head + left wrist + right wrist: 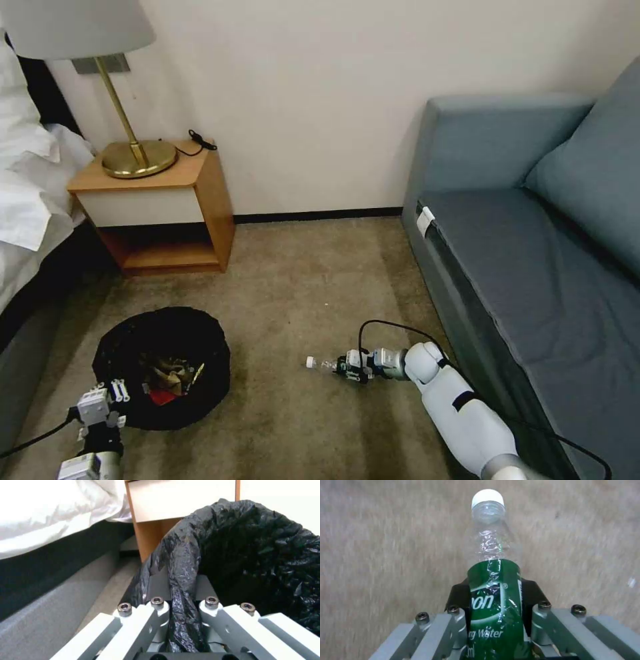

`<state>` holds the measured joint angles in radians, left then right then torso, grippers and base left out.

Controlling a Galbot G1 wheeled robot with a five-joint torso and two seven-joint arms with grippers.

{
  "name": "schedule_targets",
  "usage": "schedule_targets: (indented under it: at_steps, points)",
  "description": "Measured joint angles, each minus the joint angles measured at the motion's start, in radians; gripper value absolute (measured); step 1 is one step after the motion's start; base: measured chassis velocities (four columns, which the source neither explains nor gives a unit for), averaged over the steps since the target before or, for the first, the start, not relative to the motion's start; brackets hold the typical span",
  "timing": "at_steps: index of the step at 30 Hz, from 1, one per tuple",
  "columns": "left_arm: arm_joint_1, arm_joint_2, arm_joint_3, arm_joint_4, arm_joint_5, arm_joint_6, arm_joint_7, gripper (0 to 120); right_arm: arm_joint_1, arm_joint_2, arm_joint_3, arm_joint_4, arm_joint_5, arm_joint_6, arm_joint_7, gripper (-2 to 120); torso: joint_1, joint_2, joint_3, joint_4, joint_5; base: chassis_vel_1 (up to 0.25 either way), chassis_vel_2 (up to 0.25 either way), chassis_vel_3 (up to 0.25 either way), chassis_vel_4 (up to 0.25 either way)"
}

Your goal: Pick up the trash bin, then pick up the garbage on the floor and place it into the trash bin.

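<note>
The right gripper [348,367] is clamped on the clear bottle [328,365] around its green label, low over the carpet [300,287] and well to the right of the trash bin [161,363], with the white cap pointing toward the bin. The left gripper [110,395] is closed on the near rim of the bin, pinching a fold of the crinkly black bag [181,585] between its jaws. Inside the bin lie crumpled brown and red pieces of garbage [168,380]. The step in hand looks like carrying the last piece across: the bottle should travel cap-first over the near rim, high enough to clear the bag's raised edge, and be let go only once it is fully above the opening, since a thin, crushed bottle may slip or bounce off soft plastic. The left arm should keep the bin steady and level while this happens. On the label, white lettering reads "Water" below a partly hidden word ending in "on"; the rest is covered by the jaws.
</note>
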<state>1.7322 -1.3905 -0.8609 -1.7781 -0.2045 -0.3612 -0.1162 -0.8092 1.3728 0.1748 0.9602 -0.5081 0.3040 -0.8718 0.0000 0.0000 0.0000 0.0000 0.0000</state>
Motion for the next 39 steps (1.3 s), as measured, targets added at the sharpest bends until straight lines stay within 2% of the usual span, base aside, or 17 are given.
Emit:
schedule_targets:
  at_steps: [3, 5, 7, 8, 10, 11, 13, 14, 16, 18, 29, 39]
  points:
    - [0.002, 0.000, 0.000, -0.007, 0.000, 0.000, 0.000, 7, 0.006, 0.008, -0.047, 0.057, 0.100, 0.008, 0.015, 25, 0.000, 0.000, 0.000, 0.0000, -0.0001, 0.000, 0.000, 0.000, 0.000]
    - [0.002, 0.000, 0.000, -0.009, 0.000, 0.000, 0.000, 7, 0.008, 0.010, -0.058, 0.063, 0.124, 0.011, 0.023, 25, 0.000, 0.000, 0.000, -0.0001, -0.0001, 0.000, 0.000, 0.000, 0.000]
    - [0.005, -0.001, 0.002, -0.019, 0.002, 0.000, 0.000, 7, 0.013, 0.023, -0.128, 0.101, 0.261, 0.016, 0.086, 25, 0.000, 0.000, 0.000, 0.0001, -0.0001, 0.000, 0.000, 0.000, 0.000]
    - [0.005, -0.001, 0.002, -0.019, 0.002, 0.000, 0.000, 7, 0.013, 0.023, -0.128, 0.101, 0.261, 0.016, 0.086, 25, 0.000, 0.000, 0.000, 0.0001, -0.0001, 0.000, 0.000, 0.000, 0.000]
    - [0.007, -0.002, 0.002, -0.027, 0.004, 0.000, 0.000, 7, 0.014, 0.028, -0.212, 0.137, 0.379, 0.018, 0.165, 25, 0.000, 0.000, 0.000, 0.0001, -0.0001, 0.000, 0.000, 0.000, 0.000]
    - [0.007, -0.002, 0.002, -0.028, 0.004, 0.001, 0.000, 7, 0.014, 0.028, -0.226, 0.144, 0.398, 0.018, 0.177, 25, 0.000, 0.000, 0.000, 0.0001, -0.0002, 0.000, 0.000, 0.000, 0.000]
    - [0.009, -0.002, 0.002, -0.032, 0.006, 0.002, 0.000, 7, 0.004, 0.022, -0.372, 0.237, 0.608, -0.016, 0.324, 25, 0.000, 0.000, 0.000, 0.0001, -0.0002, 0.000, 0.000, 0.000, 0.000]
    - [0.009, -0.002, 0.002, -0.032, 0.006, 0.002, 0.000, 7, 0.004, 0.022, -0.372, 0.237, 0.608, -0.016, 0.324, 25, 0.000, 0.000, 0.000, 0.0001, -0.0002, 0.000, 0.000, 0.000, 0.000]
    - [0.013, -0.005, 0.002, -0.038, 0.009, 0.002, 0.000, 7, -0.008, 0.019, -0.453, 0.316, 0.733, -0.060, 0.418, 25, 0.000, 0.000, 0.000, 0.0002, -0.0001, 0.000, 0.000, 0.000, 0.000]
    - [0.018, -0.010, 0.004, -0.048, 0.015, 0.002, 0.000, 7, -0.017, 0.024, -0.512, 0.374, 0.806, -0.091, 0.478, 25, 0.000, 0.000, 0.000, 0.0001, -0.0002, 0.000, 0.000, 0.000, 0.000]
    - [0.032, -0.038, 0.008, -0.086, 0.035, 0.002, 0.000, 7, -0.023, 0.098, -0.638, 0.424, 0.861, -0.102, 0.608, 25, 0.000, 0.000, 0.000, 0.0001, -0.0001, 0.000, 0.000, 0.000, 0.000]
    - [0.047, -0.051, 0.010, -0.102, 0.048, -0.005, 0.000, 7, -0.028, 0.179, -0.666, 0.294, 0.788, -0.054, 0.627, 25, 0.000, 0.000, 0.000, 0.0000, -0.0001, 0.000, 0.000, 0.000, 0.000]
